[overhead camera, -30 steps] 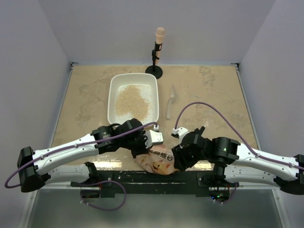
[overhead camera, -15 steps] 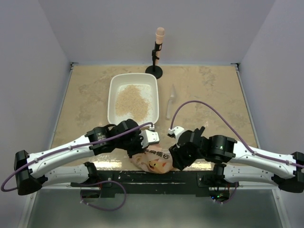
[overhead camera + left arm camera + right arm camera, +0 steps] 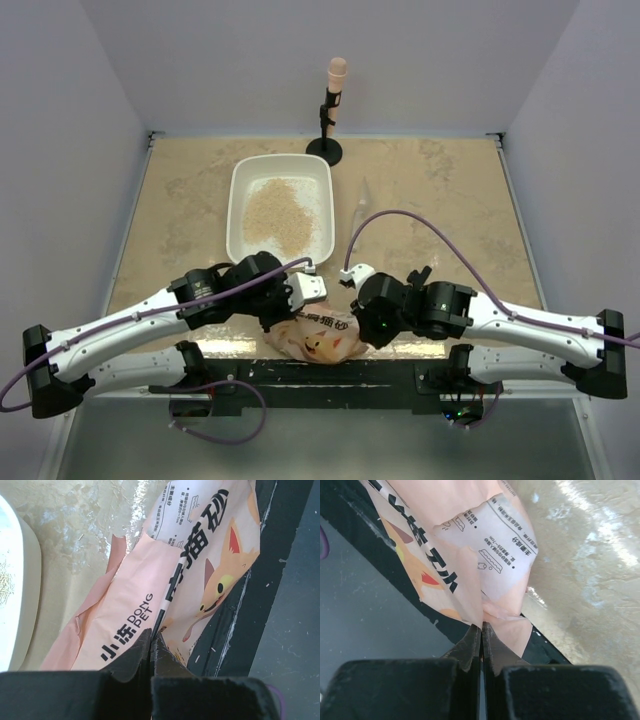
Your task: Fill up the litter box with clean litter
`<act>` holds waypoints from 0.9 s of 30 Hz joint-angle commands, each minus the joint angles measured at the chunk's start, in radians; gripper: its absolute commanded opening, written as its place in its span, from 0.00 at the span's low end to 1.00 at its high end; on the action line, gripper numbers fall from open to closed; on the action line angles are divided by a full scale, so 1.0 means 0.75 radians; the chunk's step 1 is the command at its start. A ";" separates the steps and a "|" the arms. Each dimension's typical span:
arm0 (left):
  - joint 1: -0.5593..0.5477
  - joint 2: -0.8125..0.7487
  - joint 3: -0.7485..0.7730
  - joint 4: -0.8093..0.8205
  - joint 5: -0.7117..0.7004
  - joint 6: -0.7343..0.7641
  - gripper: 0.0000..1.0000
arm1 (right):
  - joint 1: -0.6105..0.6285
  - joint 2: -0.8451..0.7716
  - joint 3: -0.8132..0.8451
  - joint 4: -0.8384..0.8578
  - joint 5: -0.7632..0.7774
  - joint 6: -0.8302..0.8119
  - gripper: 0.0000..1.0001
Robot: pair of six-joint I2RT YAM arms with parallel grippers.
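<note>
The white litter box [image 3: 238,195] lies at the table's back left, with a loose pile of beige clean litter [image 3: 273,215] inside; its rim [image 3: 25,580] also shows in the left wrist view. A crinkly orange-pink litter bag [image 3: 318,338] with a cat picture hangs over the table's near edge between both arms. My left gripper [image 3: 152,637] is shut on a fold of the bag [image 3: 200,575]. From the other side, my right gripper [image 3: 482,626] is shut on the bag's [image 3: 485,555] pink edge. In the top view the left gripper [image 3: 292,312] and right gripper [image 3: 360,322] flank the bag.
A knife with a pale handle lies right of the litter box. A black stand with a tan knob [image 3: 331,110] rises at the back edge. The black mounting rail [image 3: 330,372] runs along the near edge under the bag.
My right gripper has closed onto the bag's edge after standing partly open. Both arms and the bag have shifted slightly left along the near edge.
</note>
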 commanded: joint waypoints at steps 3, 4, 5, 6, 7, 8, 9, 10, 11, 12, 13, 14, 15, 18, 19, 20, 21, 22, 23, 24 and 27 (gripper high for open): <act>0.153 -0.062 0.040 0.181 -0.064 0.076 0.00 | -0.195 0.031 0.260 -0.101 0.180 -0.132 0.00; 0.177 -0.064 0.040 0.197 -0.048 0.105 0.00 | -0.251 0.048 0.277 -0.095 0.168 -0.175 0.00; 0.212 -0.058 0.044 0.232 -0.042 0.115 0.00 | -0.346 0.060 0.291 -0.091 0.153 -0.214 0.00; 0.222 -0.046 0.050 0.244 -0.038 0.123 0.00 | -0.388 0.074 0.322 -0.080 0.143 -0.283 0.00; 0.230 -0.035 0.054 0.255 -0.027 0.129 0.00 | -0.421 0.115 0.338 -0.078 0.127 -0.310 0.00; 0.241 -0.015 0.058 0.279 -0.019 0.131 0.00 | -0.457 0.131 0.350 -0.070 0.100 -0.331 0.00; 0.245 -0.007 0.064 0.289 -0.019 0.127 0.00 | -0.468 0.148 0.375 -0.062 0.098 -0.358 0.00; 0.245 -0.003 0.068 0.296 -0.011 0.125 0.00 | -0.480 0.160 0.391 -0.062 0.098 -0.370 0.00; 0.245 -0.007 0.068 0.310 -0.009 0.123 0.00 | -0.501 0.179 0.408 -0.056 0.096 -0.384 0.00; 0.249 -0.015 0.064 0.318 -0.009 0.119 0.00 | -0.513 0.187 0.438 -0.060 0.096 -0.403 0.00; 0.251 -0.029 0.058 0.318 -0.009 0.123 0.00 | -0.517 0.195 0.445 -0.064 0.092 -0.407 0.00; 0.257 -0.035 0.044 0.314 -0.009 0.127 0.00 | -0.519 0.207 0.447 -0.066 0.067 -0.409 0.00; 0.261 -0.041 0.036 0.304 -0.009 0.127 0.00 | -0.519 0.209 0.433 -0.070 0.053 -0.399 0.00; 0.267 -0.058 -0.015 0.289 -0.001 0.127 0.00 | -0.517 0.183 0.353 -0.046 0.016 -0.362 0.00; 0.267 -0.078 -0.030 0.312 0.011 0.117 0.00 | -0.519 0.173 0.330 -0.033 0.010 -0.350 0.00; 0.267 -0.086 -0.050 0.320 0.020 0.115 0.00 | -0.519 0.166 0.310 -0.025 -0.012 -0.337 0.00; 0.267 -0.093 -0.058 0.330 0.024 0.115 0.00 | -0.517 0.160 0.281 -0.015 -0.015 -0.317 0.00; 0.267 -0.091 -0.062 0.336 0.024 0.111 0.00 | -0.519 0.156 0.269 -0.013 -0.015 -0.305 0.00; 0.267 -0.084 -0.062 0.339 0.024 0.111 0.00 | -0.519 0.156 0.257 -0.009 -0.019 -0.299 0.00; 0.267 -0.078 -0.062 0.341 0.036 0.111 0.00 | -0.519 0.152 0.255 -0.007 -0.015 -0.282 0.00; 0.267 -0.054 -0.056 0.345 0.054 0.111 0.00 | -0.519 0.158 0.261 -0.029 0.026 -0.248 0.00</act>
